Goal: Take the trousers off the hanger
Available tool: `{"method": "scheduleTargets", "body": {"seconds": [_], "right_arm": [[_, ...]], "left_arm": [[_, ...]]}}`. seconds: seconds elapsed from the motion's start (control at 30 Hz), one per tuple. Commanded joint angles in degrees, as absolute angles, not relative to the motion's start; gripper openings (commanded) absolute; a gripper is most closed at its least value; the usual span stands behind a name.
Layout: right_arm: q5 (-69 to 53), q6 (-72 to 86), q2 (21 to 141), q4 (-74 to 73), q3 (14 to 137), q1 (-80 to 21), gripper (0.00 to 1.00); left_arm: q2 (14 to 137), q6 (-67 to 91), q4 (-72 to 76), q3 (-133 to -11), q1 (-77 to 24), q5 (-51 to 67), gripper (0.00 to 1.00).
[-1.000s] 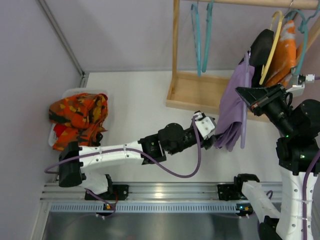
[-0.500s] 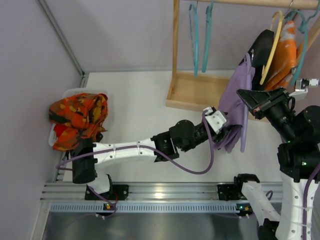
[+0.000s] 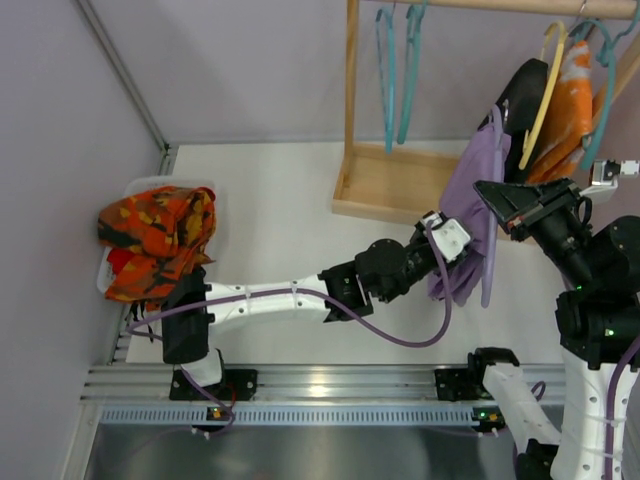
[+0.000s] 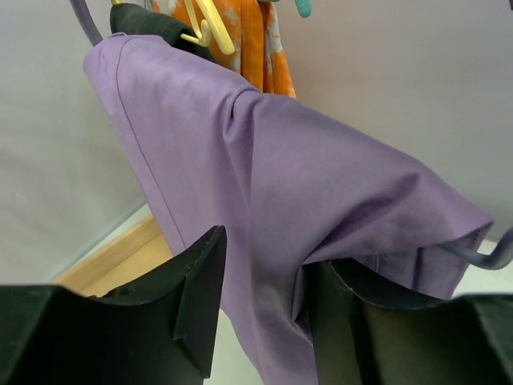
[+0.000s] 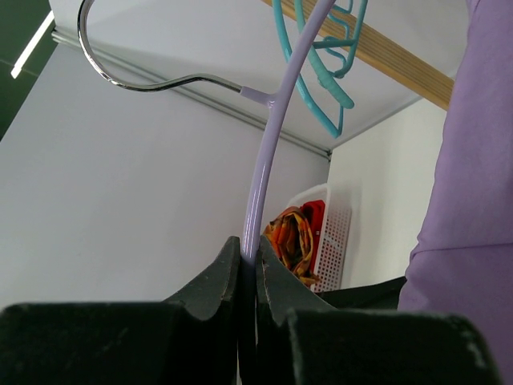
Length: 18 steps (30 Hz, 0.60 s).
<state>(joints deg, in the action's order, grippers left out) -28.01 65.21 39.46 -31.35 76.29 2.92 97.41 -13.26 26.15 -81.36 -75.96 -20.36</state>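
Note:
The lavender trousers (image 3: 470, 190) hang folded over the lavender hanger (image 3: 486, 280) in front of the wooden rack. My right gripper (image 3: 482, 188) is shut on the hanger's arm (image 5: 264, 160) just below its silver hook (image 5: 136, 80) and holds it up. My left gripper (image 3: 458, 262) is at the lower part of the trousers. In the left wrist view its fingers (image 4: 200, 305) stand apart, open, with a fold of the trousers (image 4: 321, 176) between them. The cloth touches the right finger, and a gap shows beside the left one. The trousers also show in the right wrist view (image 5: 473, 160).
The wooden rack (image 3: 352, 100) stands on a base (image 3: 385, 185) at the back and carries teal hangers (image 3: 395, 70), a yellow hanger (image 3: 545, 90), an orange garment (image 3: 572, 90) and a black garment (image 3: 520, 95). A white basket (image 3: 170, 183) holds an orange patterned garment (image 3: 155, 235) at the left.
My left arm has stretched right, bringing its open gripper from beside the trousers onto their lower fold. My right gripper has stayed nearly still with the hanger.

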Motion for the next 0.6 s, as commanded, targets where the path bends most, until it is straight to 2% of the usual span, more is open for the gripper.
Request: {"method": "scheduleTargets", "body": {"seconds": [0.0,0.03,0.07,0.1,0.13,0.57], "right_arm": [[-29.0,65.66,37.79,-23.38,79.1,3.6,0.0],[-29.0,65.74,37.71,-23.55,79.1,3.6,0.0],[-29.0,65.66,37.79,-23.55,79.1,3.6,0.0],[-28.92,65.65,37.88,-23.47,79.19,3.6,0.0],[-28.83,65.39,37.79,-23.21,79.1,3.6,0.0],[-26.72,62.67,37.53,-19.43,68.39,3.6,0.0]], "left_arm": [[97.56,-14.59,30.32,-84.29,-75.76,-22.33,0.47],[97.65,-14.59,30.41,-84.37,-75.67,-21.98,0.4],[97.65,-14.5,30.5,-84.37,-75.67,-21.97,0.14],[97.47,-14.5,30.5,-84.46,-75.67,-22.06,0.04],[97.47,-14.68,30.5,-84.55,-75.67,-22.06,0.0],[88.08,-18.02,28.31,-88.15,-75.59,-24.08,0.0]]}}
